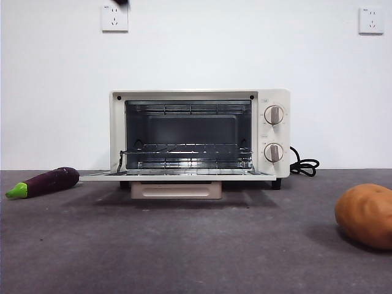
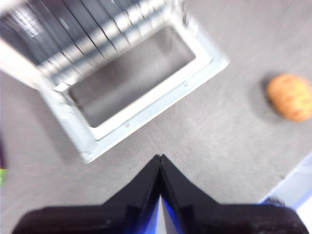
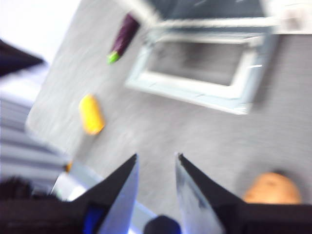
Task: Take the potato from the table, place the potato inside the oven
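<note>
Rounded matte potato lies near the boxy open oven.

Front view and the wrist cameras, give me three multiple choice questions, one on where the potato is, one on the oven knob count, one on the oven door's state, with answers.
1. Where is the potato?
A. inside the oven
B. on the table
C. in a gripper

2. How many knobs has the oven?
A. one
B. two
C. four

3. How is the oven door?
A. shut
B. folded down open
C. removed

Answers:
1 B: it lies on the table, apart from the oven.
2 B: two round knobs, one above the other.
3 B: the door lies flat, the rack showing.
</note>
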You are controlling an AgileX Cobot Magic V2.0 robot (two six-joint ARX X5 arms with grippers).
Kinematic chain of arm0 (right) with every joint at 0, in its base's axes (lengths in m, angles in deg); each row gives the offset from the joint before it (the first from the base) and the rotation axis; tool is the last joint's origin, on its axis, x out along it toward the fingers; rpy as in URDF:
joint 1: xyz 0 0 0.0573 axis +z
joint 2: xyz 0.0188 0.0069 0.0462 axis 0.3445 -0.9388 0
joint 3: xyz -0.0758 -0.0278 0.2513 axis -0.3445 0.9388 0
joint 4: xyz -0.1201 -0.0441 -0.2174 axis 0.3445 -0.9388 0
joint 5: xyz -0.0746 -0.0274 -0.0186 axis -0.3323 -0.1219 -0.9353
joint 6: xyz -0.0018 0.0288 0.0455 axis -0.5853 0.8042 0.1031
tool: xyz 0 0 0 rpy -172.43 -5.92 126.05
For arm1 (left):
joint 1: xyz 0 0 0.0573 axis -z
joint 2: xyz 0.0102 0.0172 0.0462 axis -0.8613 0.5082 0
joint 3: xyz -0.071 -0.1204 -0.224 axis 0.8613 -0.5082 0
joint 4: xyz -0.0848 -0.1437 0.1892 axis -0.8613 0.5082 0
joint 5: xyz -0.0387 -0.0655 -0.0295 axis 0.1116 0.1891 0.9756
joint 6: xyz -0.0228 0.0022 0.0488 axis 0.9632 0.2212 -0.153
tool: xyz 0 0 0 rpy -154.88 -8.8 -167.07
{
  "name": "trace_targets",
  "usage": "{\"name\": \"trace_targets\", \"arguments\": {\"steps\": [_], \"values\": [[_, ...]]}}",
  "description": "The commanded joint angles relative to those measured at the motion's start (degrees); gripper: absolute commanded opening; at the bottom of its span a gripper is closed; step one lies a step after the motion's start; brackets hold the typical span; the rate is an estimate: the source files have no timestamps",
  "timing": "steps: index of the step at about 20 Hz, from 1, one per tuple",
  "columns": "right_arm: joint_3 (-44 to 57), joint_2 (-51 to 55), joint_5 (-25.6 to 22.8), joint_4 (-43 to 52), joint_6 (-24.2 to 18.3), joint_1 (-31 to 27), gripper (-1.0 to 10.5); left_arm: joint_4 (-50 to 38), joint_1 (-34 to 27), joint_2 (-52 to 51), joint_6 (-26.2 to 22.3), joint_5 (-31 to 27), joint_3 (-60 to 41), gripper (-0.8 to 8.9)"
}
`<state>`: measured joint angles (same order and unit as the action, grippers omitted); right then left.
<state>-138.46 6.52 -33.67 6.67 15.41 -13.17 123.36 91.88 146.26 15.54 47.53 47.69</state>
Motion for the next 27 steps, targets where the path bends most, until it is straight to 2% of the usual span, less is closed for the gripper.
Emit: {"name": "trace_targets", "arguments": {"steps": [1, 2, 3, 5, 7, 8, 10, 15, 19, 21, 23, 27], "values": [[-0.3, -0.2, -5.0, 2.2, 0.2, 5.4, 1.4, 1.6, -0.3, -6.9, 0.3, -1.0, 0.0, -0.06], [-0.3, -0.2, -9.7, 2.4, 1.9, 7.9, 1.5, 1.7, -0.4, -9.6, 0.5, -2.0, 0.0, -0.06], [-0.3, -0.3, -15.0, 1.8, 4.2, 10.2, 2.2, 1.7, -0.4, -12.3, 0.5, -2.2, 0.0, -0.06], [-0.3, -0.9, -22.1, -1.5, 5.9, 13.2, 3.1, 1.7, -0.4, -16.7, 1.4, -2.2, 0.0, -0.06], [-0.3, -2.4, -25.4, -6.0, 5.5, 14.6, 4.8, 1.8, -0.3, -20.9, 2.0, -2.2, 0.0, -0.06], [-0.3, -3.6, -26.9, -7.4, 5.3, 15.3, 5.3, 1.8, -0.3, -22.4, 2.4, -2.2, 0.0, -0.06], [-0.3, -6.3, -30.3, -8.2, 5.6, 16.4, 5.4, 1.8, -0.3, -25.0, 3.3, -2.2, 0.0, -0.06], [-0.2, -17.1, -31.8, -8.9, 8.7, 16.7, 5.4, 1.9, -0.3, -29.5, 3.7, -2.2, -3.5, -0.06], [-0.1, -25.0, -36.5, -9.2, 10.3, 16.9, 5.3, 1.9, -0.4, -36.1, 6.4, -3.0, -16.3, -0.06], [0.6, -27.2, -38.1, -8.8, 10.5, 17.0, 5.3, 1.9, -0.4, -39.8, 7.5, -6.7, -23.1, -0.06], [3.3, -28.2, -38.1, -6.3, 11.5, 17.0, 5.3, 1.9, -0.4, -42.8, 8.6, -10.4, -28.5, -0.06], [14.3, -28.3, -38.1, 1.8, 15.1, 17.0, 5.3, 1.9, -0.3, -45.4, 10.6, -10.7, -32.3, -0.06]]}}
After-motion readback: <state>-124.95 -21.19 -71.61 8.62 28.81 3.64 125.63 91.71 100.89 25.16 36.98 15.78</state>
